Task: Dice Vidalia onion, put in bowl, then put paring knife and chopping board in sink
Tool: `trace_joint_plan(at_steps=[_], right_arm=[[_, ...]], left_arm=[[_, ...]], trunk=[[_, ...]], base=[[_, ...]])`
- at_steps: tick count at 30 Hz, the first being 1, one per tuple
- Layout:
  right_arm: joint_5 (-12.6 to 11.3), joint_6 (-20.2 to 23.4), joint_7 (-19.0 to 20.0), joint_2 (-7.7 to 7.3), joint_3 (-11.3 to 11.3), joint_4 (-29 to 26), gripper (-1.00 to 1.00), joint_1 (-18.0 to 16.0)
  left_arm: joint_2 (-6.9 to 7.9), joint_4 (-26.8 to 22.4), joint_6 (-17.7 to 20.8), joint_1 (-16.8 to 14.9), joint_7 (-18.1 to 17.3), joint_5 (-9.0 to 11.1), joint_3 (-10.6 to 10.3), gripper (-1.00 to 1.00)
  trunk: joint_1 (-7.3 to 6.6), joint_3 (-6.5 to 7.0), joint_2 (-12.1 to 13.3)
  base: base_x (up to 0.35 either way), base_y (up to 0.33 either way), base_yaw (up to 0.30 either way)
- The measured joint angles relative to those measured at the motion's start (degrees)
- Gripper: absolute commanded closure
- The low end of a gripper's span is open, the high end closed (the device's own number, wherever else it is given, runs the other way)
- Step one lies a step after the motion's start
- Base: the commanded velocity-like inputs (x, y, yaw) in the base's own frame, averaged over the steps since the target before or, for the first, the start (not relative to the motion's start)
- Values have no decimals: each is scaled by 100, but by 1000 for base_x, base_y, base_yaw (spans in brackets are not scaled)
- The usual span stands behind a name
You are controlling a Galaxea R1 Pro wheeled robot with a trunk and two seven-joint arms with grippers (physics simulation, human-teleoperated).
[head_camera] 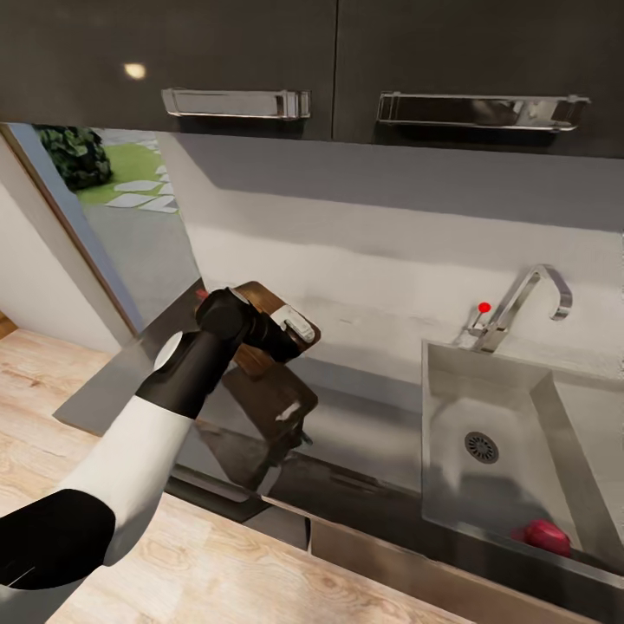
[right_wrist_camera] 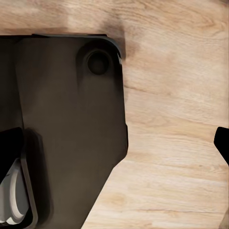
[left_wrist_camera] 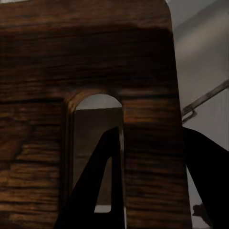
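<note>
One hand (head_camera: 290, 334) around chopping board (head_camera: 260, 299).

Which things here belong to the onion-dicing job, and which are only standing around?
Job: chopping board, at the left gripper; Vidalia onion in the sink; countertop.

Not the job: upper cabinet handles, wooden floor, garden outside.
</note>
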Motion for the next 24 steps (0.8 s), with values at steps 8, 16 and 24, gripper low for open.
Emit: trace_joint_plan(at_steps=[8, 16, 24], right_arm=[[0, -2, 0, 1, -2, -6, -100, 0], [0, -4, 0, 1, -2, -9, -100, 0], [0, -7, 0, 1, -2, -11, -100, 0]], left_arm=[[18, 486, -24, 4, -6, -2, 12, 100], [14, 457, -15, 6, -7, 5, 15, 100], [9, 346, -9, 4, 0, 4, 17, 100]], trunk=[[0, 0, -1], [0, 0, -1], [0, 0, -1]], base=[[0, -1, 0], [0, 0, 0], [0, 0, 0]])
